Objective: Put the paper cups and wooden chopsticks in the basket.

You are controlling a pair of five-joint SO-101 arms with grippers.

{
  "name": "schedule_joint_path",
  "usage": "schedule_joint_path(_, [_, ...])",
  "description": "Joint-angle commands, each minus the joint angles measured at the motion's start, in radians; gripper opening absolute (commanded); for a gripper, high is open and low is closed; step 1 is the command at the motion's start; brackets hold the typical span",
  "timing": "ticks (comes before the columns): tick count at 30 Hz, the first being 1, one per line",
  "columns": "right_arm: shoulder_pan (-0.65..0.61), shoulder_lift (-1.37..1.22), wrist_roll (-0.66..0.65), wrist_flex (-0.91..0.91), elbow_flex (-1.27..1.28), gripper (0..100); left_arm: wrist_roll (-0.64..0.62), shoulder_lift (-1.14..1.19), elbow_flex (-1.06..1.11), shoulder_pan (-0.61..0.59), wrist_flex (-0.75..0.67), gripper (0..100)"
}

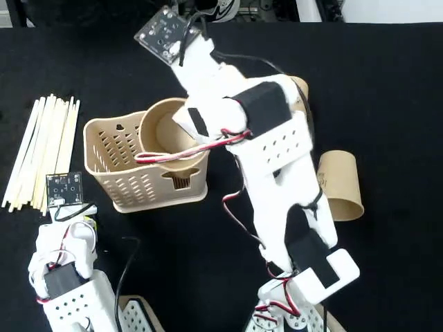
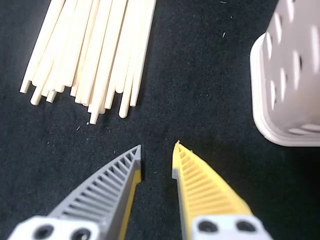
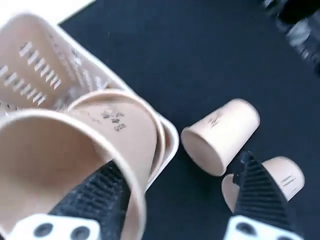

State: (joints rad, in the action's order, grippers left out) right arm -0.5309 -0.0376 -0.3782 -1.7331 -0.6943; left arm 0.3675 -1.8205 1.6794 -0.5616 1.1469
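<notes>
We see plain tan paper cups and a loose, fanned bundle of pale wooden chopsticks (image 1: 45, 149) on a black worktop (image 1: 387, 83), with a beige slotted plastic basket (image 1: 111, 155) standing upright between the bundle and the right arm (image 1: 277, 159).

We count four cups. Two sit tilted, one inside the other, in the basket: the nearer, printed cup (image 3: 45, 150) and the cup (image 3: 125, 125) behind it. Two more lie on their sides on the worktop beyond the basket: one cup (image 3: 220, 135) with its mouth showing, and a second cup (image 3: 287, 177) partly hidden behind a black finger. There is one basket. The chopsticks lie too close together for us to count.

The right pincer (image 3: 180, 162) is spread wide. One finger is at the nearer cup's rim and the other is out over the worktop by the lying cups. It grips nothing.

The left pincer (image 2: 157, 150) has a narrow gap between its grey and yellow tips, with nothing between them. It is above bare worktop just short of the chopstick ends.

A strip of bare black worktop separates the bundle from the basket. Broader bare stretches lie to the far right and in front of the basket.
</notes>
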Motion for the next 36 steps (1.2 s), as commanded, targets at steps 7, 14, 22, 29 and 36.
schedule_joint_path(7, [-0.077,0.008,-0.008,0.101,-0.053,30.1,0.006,-0.003,0.019,0.01,-0.011,11])
schedule_joint_path(14, [0.051,0.033,-0.04,0.04,-0.088,30.1,0.006,-0.003,0.019,0.01,-0.011,11])
schedule_joint_path(22, [0.244,0.096,-0.307,-0.011,0.073,30.1,0.006,-0.003,0.019,0.01,-0.008,11])
schedule_joint_path(29, [0.374,0.104,-0.373,0.319,0.515,30.0,0.006,-0.003,0.019,0.01,-0.008,11])
schedule_joint_path(36, [0.376,0.097,-0.405,0.801,0.921,30.0,0.006,-0.003,0.019,0.01,-0.008,11])
